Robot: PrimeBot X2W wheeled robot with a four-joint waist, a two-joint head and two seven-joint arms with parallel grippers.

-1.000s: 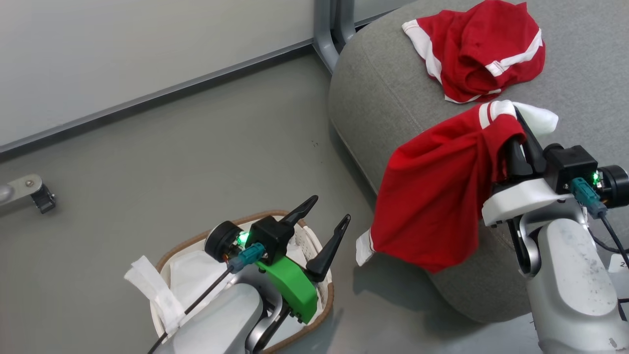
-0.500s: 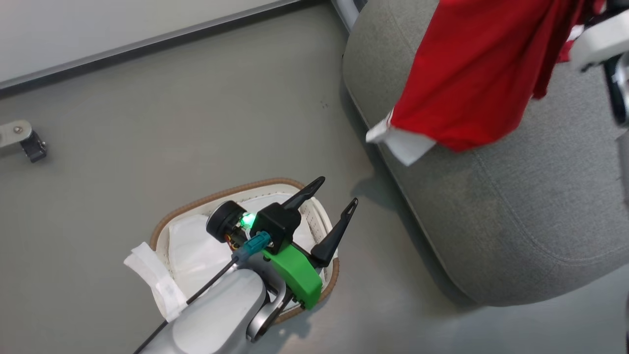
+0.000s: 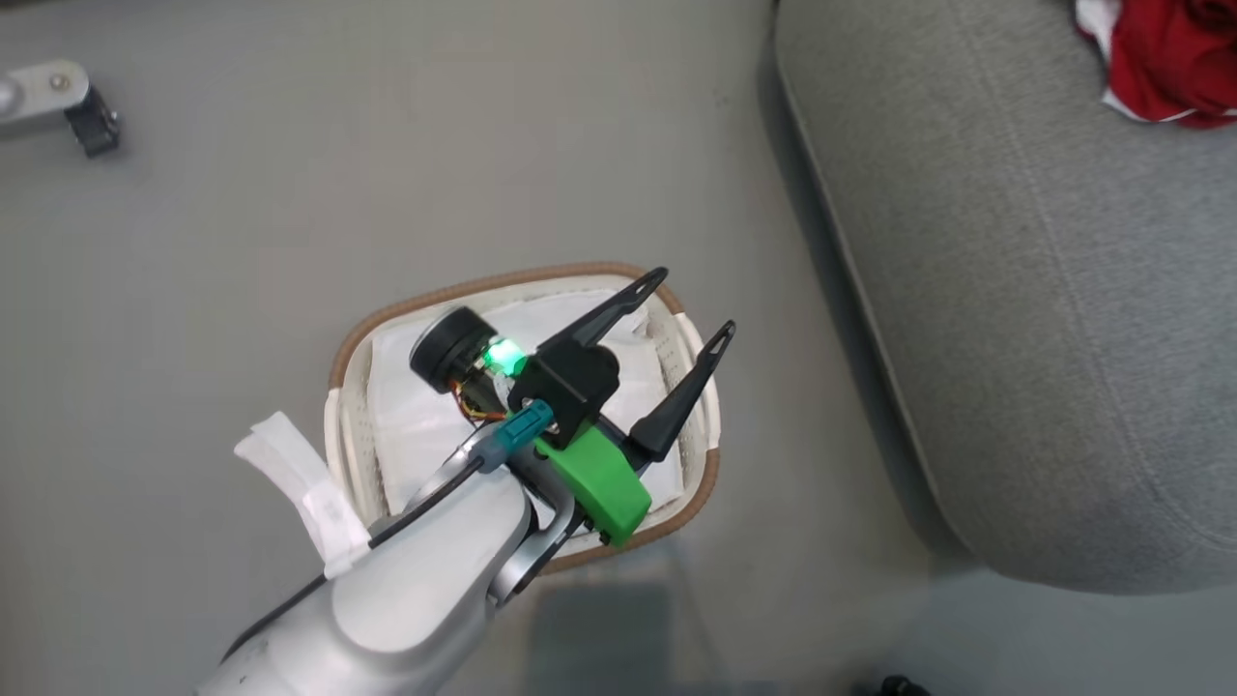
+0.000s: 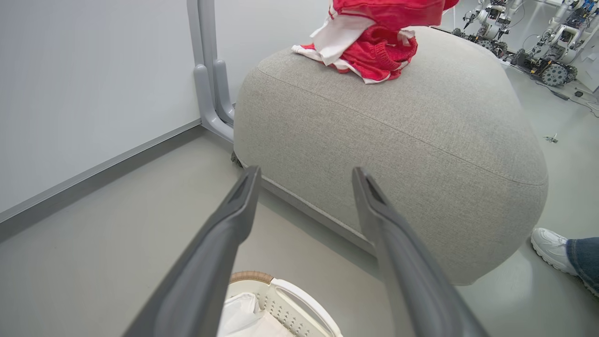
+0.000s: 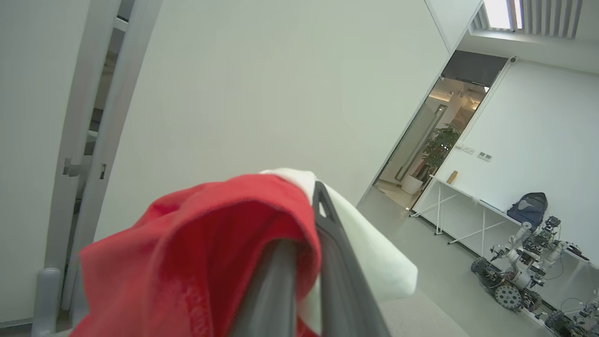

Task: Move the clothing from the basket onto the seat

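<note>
The left claw (image 3: 696, 302) hung spread wide over the small oval white perforated plastic basket with its brown woven rim (image 3: 464, 287). Its two long dark fingers were well apart and held nothing. A plain white liner sheet (image 3: 416, 425) lay inside the basket. The basket stood on the grey floor (image 3: 242, 242), left of the large rounded seat of light grey woven fabric (image 3: 1015, 290) and clear of it.

At the far right of the seat's top, a heap of bright red clothing with white trim (image 3: 1169, 58) rested on the cushion. The left wrist view looked past the claw's parted fingers (image 4: 234, 220) at that heap (image 4: 374, 51), with another red-and-white piece hanging just above it. The right claw (image 5: 306, 220) was clamped tight on a red garment (image 5: 196, 252), whose cloth and white panel draped over its fingers. A person's white sneaker (image 4: 552, 248) and denim leg (image 4: 582, 260) stood on the floor right of the seat.
</note>
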